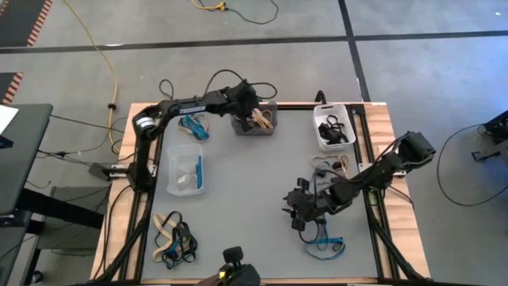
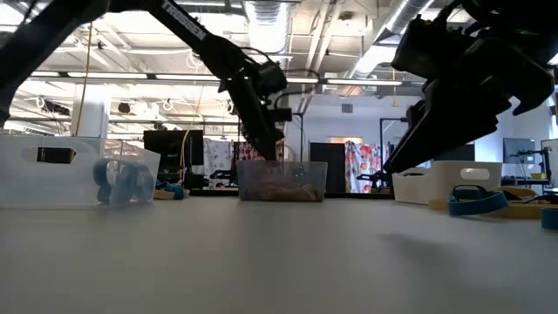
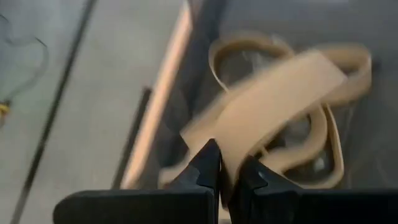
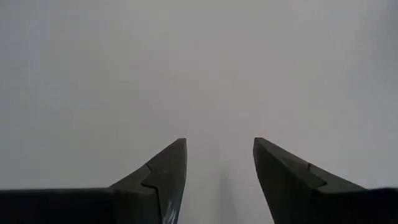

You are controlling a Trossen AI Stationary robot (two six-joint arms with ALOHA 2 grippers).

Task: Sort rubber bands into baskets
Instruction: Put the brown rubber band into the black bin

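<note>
Near: your right gripper (image 1: 300, 213) hangs over bare table (image 1: 238, 199), jaws parted, empty | Mid: blue band (image 1: 324, 245) beside it | Far: your left gripper (image 1: 255, 117), jaws pinched on tan band (image 3: 273, 93), over dark grey basket (image 1: 242, 127)

Overhead, table-level, two close wrist views

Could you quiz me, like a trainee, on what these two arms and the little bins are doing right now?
1. True or false: the right tool is open over bare table.
2. The left tool is shut on a rubber band of which colour: A blue, B tan, C black?
3. Which basket holds black bands?

Key: 1 true. 2 B; the tan band hangs over the dark grey basket. 3 The white basket.
</note>
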